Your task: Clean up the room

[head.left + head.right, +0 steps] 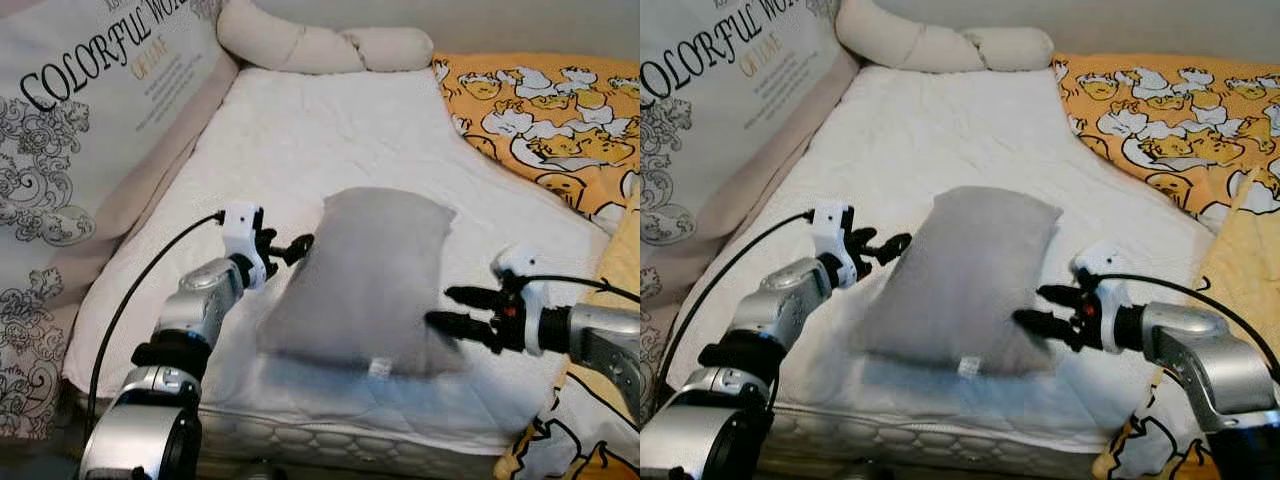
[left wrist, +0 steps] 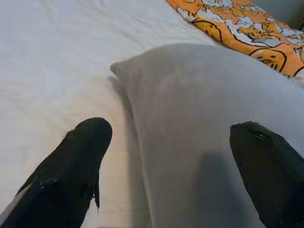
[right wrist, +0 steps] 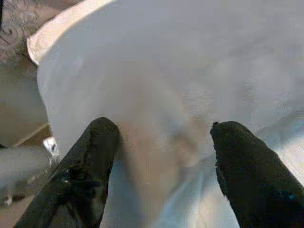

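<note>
A: Left gripper [image 1: 297,247], fingers spread, at the soft grey rectangular pillow [image 1: 360,280] on the white quilted mattress [image 1: 300,140].
B: Right gripper [image 1: 452,310] likewise spread, opposite edge. Likely step: both squeeze inward, then lift.

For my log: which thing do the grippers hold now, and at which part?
Nothing is clamped. Both open grippers, left gripper and right gripper, sit at opposite side edges of the grey pillow.
</note>
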### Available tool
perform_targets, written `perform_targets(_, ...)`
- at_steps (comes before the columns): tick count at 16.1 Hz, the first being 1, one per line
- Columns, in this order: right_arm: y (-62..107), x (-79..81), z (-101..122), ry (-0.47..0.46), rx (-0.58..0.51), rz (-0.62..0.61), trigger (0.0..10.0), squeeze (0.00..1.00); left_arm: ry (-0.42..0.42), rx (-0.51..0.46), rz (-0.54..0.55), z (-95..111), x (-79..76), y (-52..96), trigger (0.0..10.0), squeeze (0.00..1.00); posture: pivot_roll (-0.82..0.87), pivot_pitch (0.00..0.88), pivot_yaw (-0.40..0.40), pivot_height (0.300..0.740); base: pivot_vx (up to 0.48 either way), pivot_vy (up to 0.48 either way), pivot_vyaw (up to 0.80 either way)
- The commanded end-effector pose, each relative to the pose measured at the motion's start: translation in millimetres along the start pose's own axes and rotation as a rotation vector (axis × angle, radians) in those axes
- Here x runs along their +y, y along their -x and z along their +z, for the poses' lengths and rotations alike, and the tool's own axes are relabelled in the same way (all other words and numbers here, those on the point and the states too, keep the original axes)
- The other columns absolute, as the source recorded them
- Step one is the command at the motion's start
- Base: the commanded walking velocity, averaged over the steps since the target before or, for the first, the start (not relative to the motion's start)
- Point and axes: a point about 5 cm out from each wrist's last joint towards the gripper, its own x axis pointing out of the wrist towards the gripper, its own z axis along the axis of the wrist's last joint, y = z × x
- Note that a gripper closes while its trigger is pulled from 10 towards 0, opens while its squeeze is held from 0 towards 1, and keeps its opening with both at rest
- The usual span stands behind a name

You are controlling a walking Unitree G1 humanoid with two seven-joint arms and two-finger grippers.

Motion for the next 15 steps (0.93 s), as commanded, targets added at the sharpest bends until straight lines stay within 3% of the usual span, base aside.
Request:
perform_targets(1, 2.5, 1.6, 3, 0.027, 0.011, 0.003, 10.0, 1.00, -0.016, 0.000, 0.004, 2, 3.3, 1.0, 10.0, 1.00, -0.07, 0.000, 0.054, 0.740, 0.000, 0.000, 0.00)
perform_targets(4, 8.0, -6.7, 16, -0.038, -0.106, -0.054, 10.0, 1.00, -0.039, 0.011, 0.020, 0, 8.7, 3.0, 10.0, 1.00, -0.07, 0.000, 0.048, 0.740, 0.000, 0.000, 0.00)
perform_targets(6, 12.7, -19.3, 31, -0.084, -0.259, -0.155, 10.0, 1.00, -0.002, 0.009, -0.010, 0, 5.8, 1.6, 10.0, 1.00, -0.07, 0.000, 0.046, 0.740, 0.000, 0.000, 0.00)
perform_targets(7, 13.0, -27.3, 31, -0.121, -0.292, -0.210, 10.0, 0.78, -0.001, 0.017, -0.024, -2, 3.4, 0.0, 10.0, 1.00, -0.07, 0.000, 0.046, 0.740, 0.000, 0.000, 0.00)
perform_targets(8, 11.1, -38.2, 30, -0.179, -0.334, -0.292, 10.0, 0.00, -0.011, 0.029, -0.048, -4, -0.4, -2.0, 10.0, 1.00, -0.07, 0.000, 0.051, 0.740, 0.000, 0.000, 0.00)
perform_targets(11, -0.6, -58.5, 18, -0.396, -0.413, -0.433, 10.0, 0.00, 0.059, 0.041, -0.081, -9, -12.3, -10.8, 10.0, 1.00, -0.08, 0.000, 0.058, 0.740, 0.000, 0.000, 0.00)
perform_targets(12, -10.4, -60.8, 7, -0.498, -0.415, -0.430, 10.0, 0.00, 0.097, 0.054, -0.085, -13, -18.0, -15.6, 10.0, 1.00, -0.09, 0.000, 0.064, 0.740, 0.000, 0.000, 0.00)
perform_targets(14, -27.5, -57.1, -8, -0.584, -0.389, -0.372, 10.0, 0.00, 0.150, 0.080, -0.106, -20, -28.3, -21.6, 10.0, 1.00, -0.10, 0.000, 0.071, 0.740, 0.000, 0.000, 0.00)
perform_targets(15, -40.9, -55.6, -18, -0.678, -0.383, -0.333, 10.0, 0.00, 0.170, 0.089, -0.060, -27, -32.2, -25.6, 10.0, 1.00, -0.10, 0.000, 0.085, 0.740, 0.000, 0.000, 0.00)
